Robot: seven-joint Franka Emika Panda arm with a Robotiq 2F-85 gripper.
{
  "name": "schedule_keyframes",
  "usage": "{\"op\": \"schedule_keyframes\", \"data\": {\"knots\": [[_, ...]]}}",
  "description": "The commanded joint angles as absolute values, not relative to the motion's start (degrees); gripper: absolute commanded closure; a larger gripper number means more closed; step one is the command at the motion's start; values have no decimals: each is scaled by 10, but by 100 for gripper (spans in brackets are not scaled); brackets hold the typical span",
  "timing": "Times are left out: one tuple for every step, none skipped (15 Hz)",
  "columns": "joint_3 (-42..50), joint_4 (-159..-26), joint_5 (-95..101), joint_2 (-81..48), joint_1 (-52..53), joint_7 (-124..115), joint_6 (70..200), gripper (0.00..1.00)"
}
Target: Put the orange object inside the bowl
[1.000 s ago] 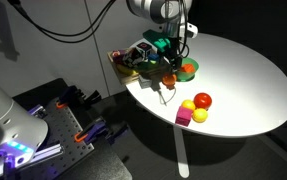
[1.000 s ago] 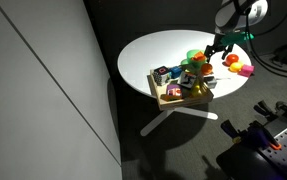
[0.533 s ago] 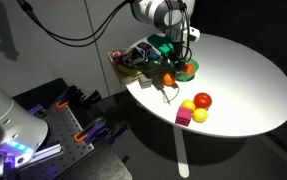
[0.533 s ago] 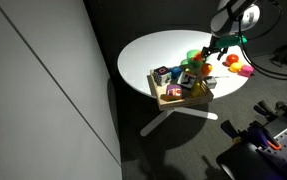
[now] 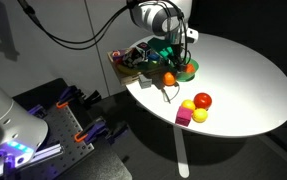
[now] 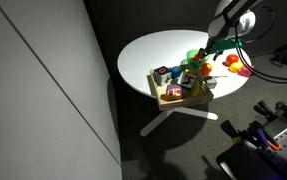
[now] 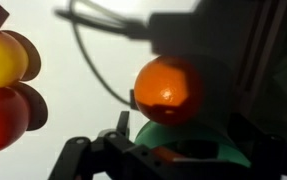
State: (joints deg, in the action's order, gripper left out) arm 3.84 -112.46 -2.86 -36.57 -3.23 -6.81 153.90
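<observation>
The orange object (image 5: 169, 78) lies on the white table, touching the near side of the green bowl (image 5: 187, 69). In the other exterior view the orange object (image 6: 207, 67) sits beside the bowl (image 6: 195, 56). My gripper (image 5: 173, 58) hangs just above the bowl and the orange object, also seen in an exterior view (image 6: 214, 47). In the wrist view the orange object (image 7: 166, 88) fills the middle, the bowl (image 7: 198, 140) lies below it, and my gripper's (image 7: 178, 152) dark jaws stand apart with nothing held.
A tan basket (image 5: 131, 60) of mixed toys stands by the table edge beside the bowl. A red ball (image 5: 202, 100), yellow balls (image 5: 189, 105) and a pink cube (image 5: 183, 117) lie nearer the front. A cable runs across the table (image 5: 243, 70).
My gripper has shifted slightly towards the orange object and a little lower. The orange object and the bowl have not moved.
</observation>
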Motion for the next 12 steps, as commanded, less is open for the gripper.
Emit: {"op": "schedule_keyframes", "data": {"knots": [[29,-1123,-40,-375,-38,-60,1561,0],[29,-1124,-38,-377,-37,-61,1563,0],[31,-1125,-36,-379,-35,-62,1565,0],[35,-1126,-33,-382,-32,-66,1566,0],[35,-1126,-33,-383,-32,-65,1566,0],[40,-1127,-29,-385,-28,-69,1566,0],[43,-1128,-27,-386,-26,-70,1565,0],[45,-1130,-25,-387,-26,-70,1565,0],[47,-1131,-24,-387,-24,-70,1564,0],[51,-1131,-22,-388,-22,-72,1565,0],[53,-1132,-21,-389,-21,-73,1565,0],[56,-1131,-19,-390,-18,-74,1565,0]]}}
